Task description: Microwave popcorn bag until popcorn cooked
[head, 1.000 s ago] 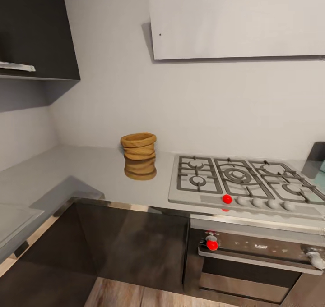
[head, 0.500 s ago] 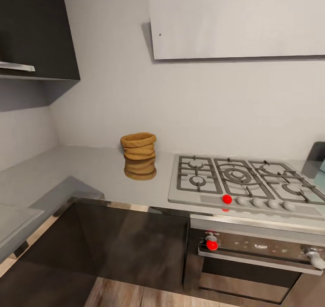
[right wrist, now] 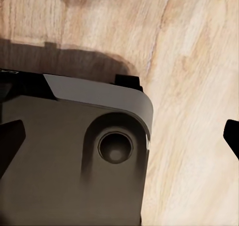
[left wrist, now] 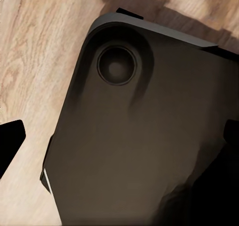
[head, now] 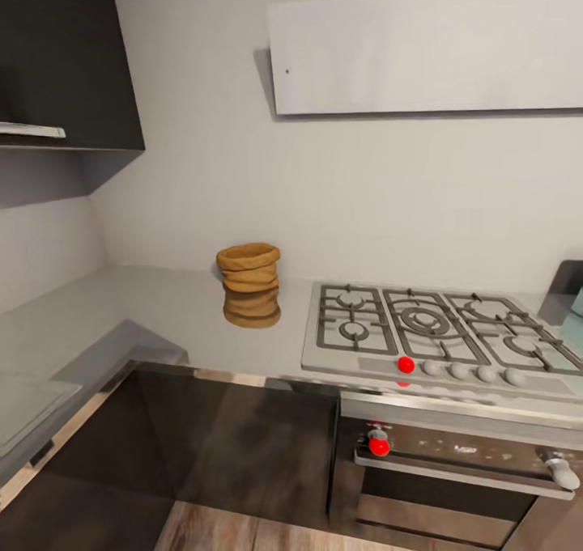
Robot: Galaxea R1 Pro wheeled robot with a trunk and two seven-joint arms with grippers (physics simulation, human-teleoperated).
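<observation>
The popcorn bag (head: pixel 248 269), a squat tan sack with a thick rolled rim, stands upright on the grey countertop (head: pixel 162 312) near the back wall, left of the gas hob. Its mirror image shows on the worktop just below it. The popcorn inside is hidden from this angle. I cannot pick out the microwave with certainty. In the left wrist view my left gripper (left wrist: pixel 119 141) is open, its dark fingertips (left wrist: pixel 11 141) far apart over my own dark base and the wooden floor. My right gripper (right wrist: pixel 119 141) is open in the same way, fingertips (right wrist: pixel 10 141) spread wide, holding nothing.
A gas hob (head: pixel 429 328) with grey grates and a red knob lies right of the bag, over a built-in oven (head: pixel 461 462). Dark cabinet fronts (head: pixel 235 446) sit under the worktop. A dark and pale-blue shape (head: pixel 571 300) is cut by the right edge. A wall cabinet (head: pixel 65 57) hangs at upper left.
The whole head picture has shifted slightly downward, so the camera has moved. The bag stands where it was on the worktop.
</observation>
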